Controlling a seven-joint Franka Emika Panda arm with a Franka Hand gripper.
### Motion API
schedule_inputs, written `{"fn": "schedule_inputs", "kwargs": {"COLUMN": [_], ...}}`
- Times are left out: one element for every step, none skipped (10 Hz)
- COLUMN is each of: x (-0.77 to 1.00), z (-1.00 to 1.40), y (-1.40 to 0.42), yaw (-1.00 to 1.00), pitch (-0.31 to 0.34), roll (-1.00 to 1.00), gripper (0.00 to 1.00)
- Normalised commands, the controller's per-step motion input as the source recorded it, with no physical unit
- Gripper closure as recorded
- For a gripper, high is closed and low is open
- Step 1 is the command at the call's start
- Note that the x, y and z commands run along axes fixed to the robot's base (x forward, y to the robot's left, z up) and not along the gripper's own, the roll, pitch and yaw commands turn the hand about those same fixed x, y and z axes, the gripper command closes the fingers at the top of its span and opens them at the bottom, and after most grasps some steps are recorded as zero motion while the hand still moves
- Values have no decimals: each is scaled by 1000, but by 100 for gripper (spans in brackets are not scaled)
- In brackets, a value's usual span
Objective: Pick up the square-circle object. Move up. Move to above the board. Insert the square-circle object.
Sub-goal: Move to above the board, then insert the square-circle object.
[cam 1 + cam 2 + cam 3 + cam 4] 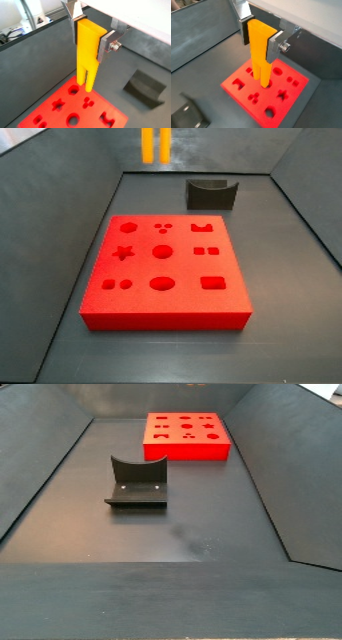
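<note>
My gripper (90, 36) (259, 37) is shut on the upper end of the square-circle object (87, 55) (261, 55), an orange-yellow bar hanging upright with its two prongs pointing down. Both wrist views show the red board (90, 116) (268, 102) lying below the prongs, its shaped holes open. In a side view only the prong ends (156, 146) show at the top of the picture, well above the board (174, 303); the gripper itself is out of that view. The board (187, 452) lies flat at the far end of the bin.
The dark fixture (210, 193) (138, 482) stands on the grey floor apart from the board, and shows in both wrist views (143, 87) (188, 117). Sloping grey walls enclose the floor on all sides.
</note>
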Motion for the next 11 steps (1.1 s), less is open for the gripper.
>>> {"fn": "schedule_inputs", "kwargs": {"x": [165,148,99,0,0,0,-371,-554,-451,-374,-297], "z": [78,58,35,0,0,-3,-220,-500,-591,-549,-517], "y": [-727,-550,-241,0,3,0,-177,-549,-569,-563,-583], "yaw": [4,3,4,0,0,0,137,331,400,423,449], "pitch": [137,127,114,19,0,0,-124,-190,-177,-211,-250], "roll": [19,26,53,0,-7,-13,59,324,340,327,284], "gripper": [100,100,100,100,100,100,100,100,100,100,100]}}
